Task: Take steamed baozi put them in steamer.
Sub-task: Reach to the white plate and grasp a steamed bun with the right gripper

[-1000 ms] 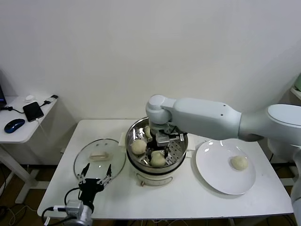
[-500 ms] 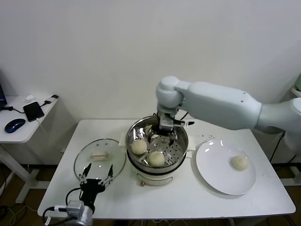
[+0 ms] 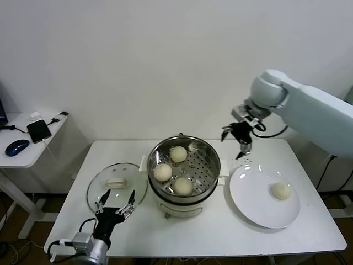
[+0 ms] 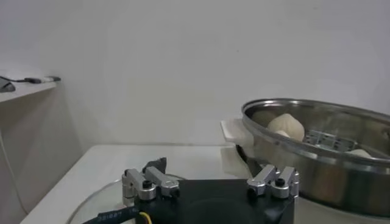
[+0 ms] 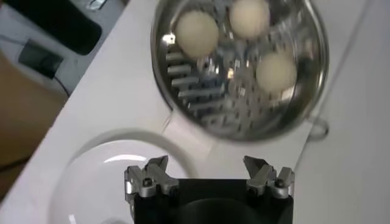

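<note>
The white counter [image 3: 220,232] carries everything. On it stands the round shiny stainless-steel steamer [image 3: 184,171] on its cream base, three cream-white dough baozi [image 3: 178,154] spread apart on its perforated tray, probably so each gets steam. Beside it the flat white plate [image 3: 251,196] bears the last baozi [image 3: 281,191] (one left to move, I judge). The round glass lid [image 3: 117,185] lies aside, leaving the pot open. The right gripper [image 3: 239,138] hangs above the plate's far rim, jaws spread, empty. The left gripper [image 3: 114,205] waits by the lid, jaws wide, empty.
</note>
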Controlling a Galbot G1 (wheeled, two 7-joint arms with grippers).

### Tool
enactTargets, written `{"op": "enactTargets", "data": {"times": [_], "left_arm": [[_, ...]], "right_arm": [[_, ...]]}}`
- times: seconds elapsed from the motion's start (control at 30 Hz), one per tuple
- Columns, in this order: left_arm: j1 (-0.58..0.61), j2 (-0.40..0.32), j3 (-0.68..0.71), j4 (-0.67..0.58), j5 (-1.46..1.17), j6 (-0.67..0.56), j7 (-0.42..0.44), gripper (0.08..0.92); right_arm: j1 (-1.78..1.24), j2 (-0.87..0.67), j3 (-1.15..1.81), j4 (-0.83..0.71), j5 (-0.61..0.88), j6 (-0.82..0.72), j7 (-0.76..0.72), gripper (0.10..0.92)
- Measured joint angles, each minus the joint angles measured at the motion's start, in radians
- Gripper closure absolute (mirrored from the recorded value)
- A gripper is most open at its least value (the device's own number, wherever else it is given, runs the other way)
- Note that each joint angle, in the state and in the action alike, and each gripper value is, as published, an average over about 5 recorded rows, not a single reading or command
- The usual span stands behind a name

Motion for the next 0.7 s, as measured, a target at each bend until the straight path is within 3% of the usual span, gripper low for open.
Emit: {"op": "enactTargets", "data": {"times": [0.23, 0.7], "left_arm": [[0.016, 0.0, -0.005, -0.011, -0.042, 0.005, 0.006, 0.177], [0.034, 0.008, -0.025, -0.005, -0.075, 0.014, 0.012, 0.177]], "right_arm": [[-0.193, -0.059, 0.179, -0.066, -0.136, 0.012, -0.006, 0.203], [-0.478, -0.009, 0.44, -0.276, -0.35, 0.16, 0.0, 0.203]]}}
